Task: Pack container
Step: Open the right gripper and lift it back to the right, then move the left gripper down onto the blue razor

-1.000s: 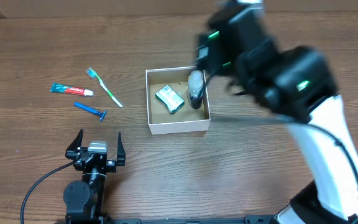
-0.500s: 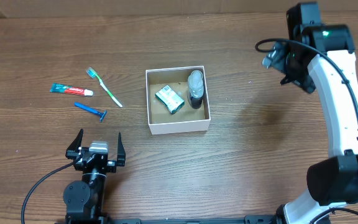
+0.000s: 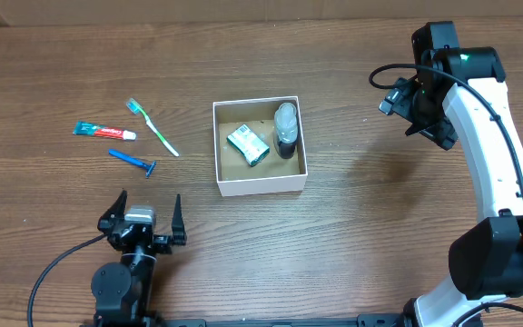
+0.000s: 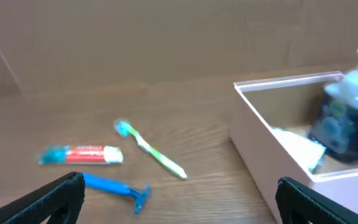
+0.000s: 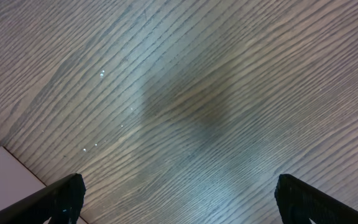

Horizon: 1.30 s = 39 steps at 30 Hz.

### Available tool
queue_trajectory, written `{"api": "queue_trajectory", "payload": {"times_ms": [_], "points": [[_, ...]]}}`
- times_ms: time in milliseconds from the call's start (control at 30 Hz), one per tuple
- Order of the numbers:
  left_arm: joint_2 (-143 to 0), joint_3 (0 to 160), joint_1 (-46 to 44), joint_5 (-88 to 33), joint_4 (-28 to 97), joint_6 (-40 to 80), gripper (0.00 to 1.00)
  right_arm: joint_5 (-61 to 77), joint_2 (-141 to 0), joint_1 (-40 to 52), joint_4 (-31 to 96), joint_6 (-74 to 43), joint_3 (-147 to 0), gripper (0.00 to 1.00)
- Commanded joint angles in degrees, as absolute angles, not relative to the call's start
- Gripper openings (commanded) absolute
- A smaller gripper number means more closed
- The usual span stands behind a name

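The container (image 3: pixel 260 186) is a white-walled box with a brown floor at the table's middle; it also shows in the left wrist view (image 4: pixel 263 140). In it lie a green soap packet (image 3: pixel 248 145) and a dark bottle with a clear cap (image 3: pixel 285 130). A toothpaste tube (image 3: pixel 103 132), a green toothbrush (image 3: pixel 152 127) and a blue razor (image 3: pixel 133 162) lie left of it. My left gripper (image 3: pixel 142 216) is open and empty near the front edge, just short of the razor (image 4: pixel 120 188). My right gripper (image 3: pixel 405 102) is open and empty, high over bare table to the right of the container.
A cardboard wall (image 4: pixel 166 37) stands behind the table. A black cable (image 3: pixel 57 268) runs from the left arm's base. A corner of the white box (image 5: pixel 5 177) shows at the lower left of the right wrist view.
My right arm swung from over the container out to the right, then settled slightly lower and to the left. The left gripper shifted slightly. The bottle stays in the container.
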<state>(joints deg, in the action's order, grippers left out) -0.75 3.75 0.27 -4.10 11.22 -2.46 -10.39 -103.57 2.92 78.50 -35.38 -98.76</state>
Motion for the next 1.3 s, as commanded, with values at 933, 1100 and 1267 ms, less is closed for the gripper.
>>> {"api": "queue_trajectory", "payload": {"times_ms": [933, 1100, 1267], "points": [[-79.83, 65.39, 2.31, -17.1, 53.06, 11.09, 1.0, -10.22, -102.89, 2.66, 78.22, -35.64, -98.59, 1.0], [-80.05, 70.24, 12.82, -9.74, 54.15, 25.93, 1.0, -10.22, -102.89, 2.66, 78.22, -35.64, -98.59, 1.0], [-84.12, 71.53, 17.61, -2.44, 52.29, 31.29, 1.0, -10.22, -102.89, 2.66, 78.22, -35.64, -98.59, 1.0]]}}
